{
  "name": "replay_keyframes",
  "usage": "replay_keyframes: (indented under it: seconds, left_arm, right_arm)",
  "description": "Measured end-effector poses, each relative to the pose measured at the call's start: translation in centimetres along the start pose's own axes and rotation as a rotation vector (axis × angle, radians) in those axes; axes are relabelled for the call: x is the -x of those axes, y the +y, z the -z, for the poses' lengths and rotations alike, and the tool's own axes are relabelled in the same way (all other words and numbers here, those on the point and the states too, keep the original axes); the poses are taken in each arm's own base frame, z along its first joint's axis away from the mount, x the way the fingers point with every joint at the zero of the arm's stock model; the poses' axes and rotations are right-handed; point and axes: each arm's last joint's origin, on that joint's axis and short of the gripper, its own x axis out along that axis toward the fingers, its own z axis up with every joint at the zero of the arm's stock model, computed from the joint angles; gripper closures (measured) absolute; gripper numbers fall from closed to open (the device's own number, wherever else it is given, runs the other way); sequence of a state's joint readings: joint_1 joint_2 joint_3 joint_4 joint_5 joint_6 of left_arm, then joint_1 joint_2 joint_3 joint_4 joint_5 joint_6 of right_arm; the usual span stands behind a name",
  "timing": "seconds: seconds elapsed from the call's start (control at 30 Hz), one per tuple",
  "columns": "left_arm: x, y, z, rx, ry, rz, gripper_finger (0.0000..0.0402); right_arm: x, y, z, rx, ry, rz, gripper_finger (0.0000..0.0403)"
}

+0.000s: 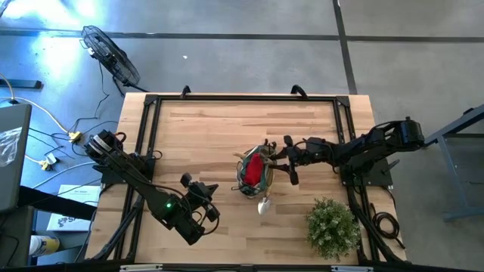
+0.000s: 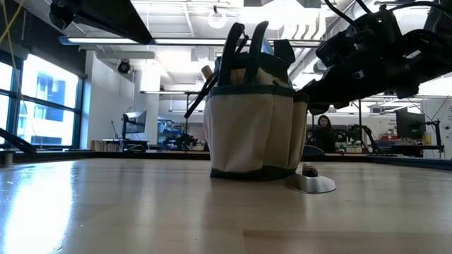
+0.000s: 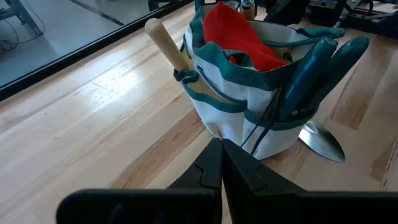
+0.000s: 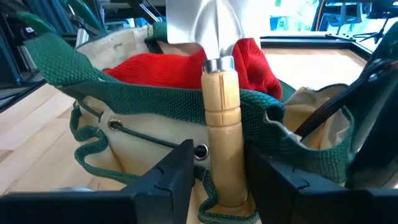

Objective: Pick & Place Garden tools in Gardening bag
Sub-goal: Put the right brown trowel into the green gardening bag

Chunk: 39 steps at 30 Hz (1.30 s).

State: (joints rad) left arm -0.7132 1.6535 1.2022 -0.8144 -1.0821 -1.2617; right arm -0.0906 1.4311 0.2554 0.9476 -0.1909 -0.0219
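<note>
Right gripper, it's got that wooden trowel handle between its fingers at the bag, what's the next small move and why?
Probably close the right gripper on the trowel handle. Its fingers stand apart on either side of the trowel handle, which already sits handle-down in a side pocket of the gardening bag, blade up, so the handle isn't gripped yet.

Wooden table (image 1: 212, 128) of pale planks, bordered by a dark metal frame (image 1: 147, 121) along its edges. Standing upright near the middle was the gardening bag (image 1: 253, 172), cream fabric with green trim, its base flat on the planks. A silver trowel blade (image 1: 264, 205) lay on the wood just beside the bag's base, on the near side. A bushy green potted plant (image 1: 332, 227) stood on the table near its front right corner, well apart from the bag.
</note>
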Motion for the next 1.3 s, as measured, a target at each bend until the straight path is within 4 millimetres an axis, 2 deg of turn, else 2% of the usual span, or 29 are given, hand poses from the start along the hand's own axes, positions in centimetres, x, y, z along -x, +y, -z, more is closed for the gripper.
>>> replay_keyframes:
  seconds: [0.73,1.07,1.3]
  left_arm:
    - [0.0,0.0,0.0,0.000,0.000,0.000,0.0402]
    - [0.0,0.0,0.0,0.001,-0.008,-0.002,0.0402]
    - [0.0,0.0,0.0,0.009,-0.008,0.001,0.0402]
  right_arm:
    - [0.0,0.0,-0.7,0.023,-0.074,0.006,0.0271]
    - [-0.5,1.3,-1.4,0.113,-0.096,-0.023,0.0271]
    - [-1.2,1.5,-2.1,0.143,-0.086,-0.010,0.0271]
